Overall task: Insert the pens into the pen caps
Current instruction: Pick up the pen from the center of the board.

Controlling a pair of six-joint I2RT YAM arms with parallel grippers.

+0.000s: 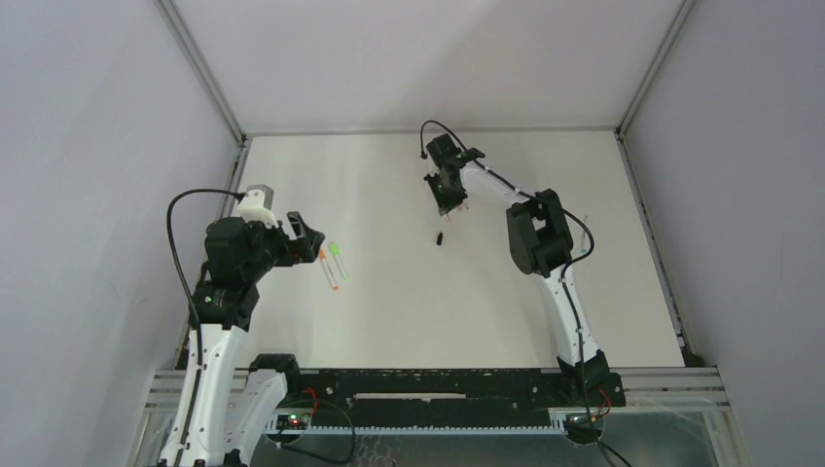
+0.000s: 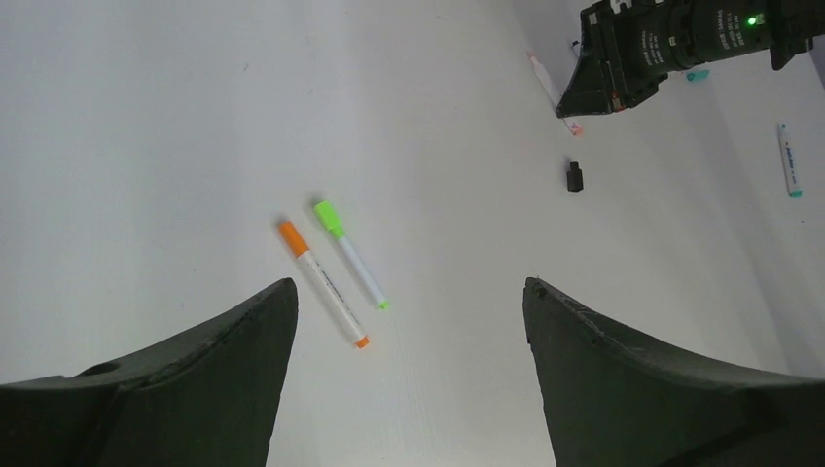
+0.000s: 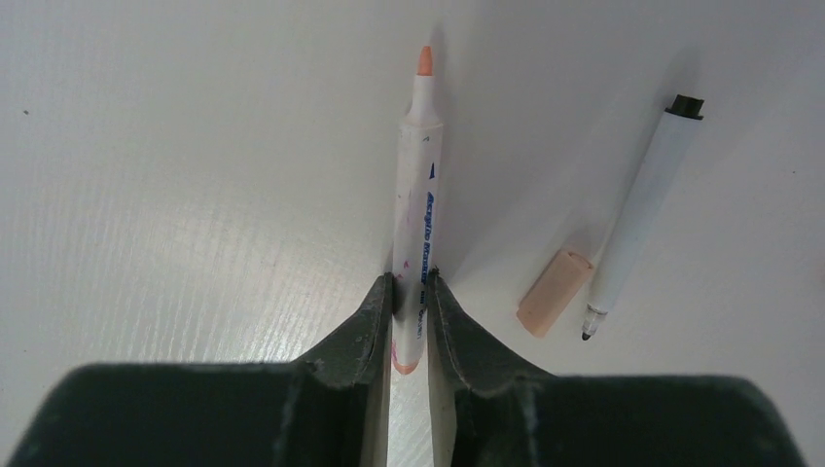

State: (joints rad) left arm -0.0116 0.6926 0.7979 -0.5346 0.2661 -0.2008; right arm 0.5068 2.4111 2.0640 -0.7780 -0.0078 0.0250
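My right gripper [image 3: 412, 292] is shut on the rear of a white pen [image 3: 418, 214] that lies on the table with its pale red tip [image 3: 424, 60] bare and pointing away. Just right of it lie a pale red cap [image 3: 555, 292] and an uncapped black pen [image 3: 637, 209]. In the top view this gripper [image 1: 449, 201] is at the back middle, with a black cap [image 1: 440, 236] a little nearer. My left gripper [image 2: 409, 292] hangs open above the table, nothing between its fingers. Ahead of it lie a capped orange pen [image 2: 321, 283] and a capped green pen [image 2: 350, 255], side by side.
A teal-ended pen [image 2: 789, 159] lies at the far right, and a small teal cap [image 2: 697, 75] shows beside the right arm. The white table [image 1: 389, 321] is walled at the back and on both sides. The arms' base rail [image 1: 438, 389] runs along the near edge.
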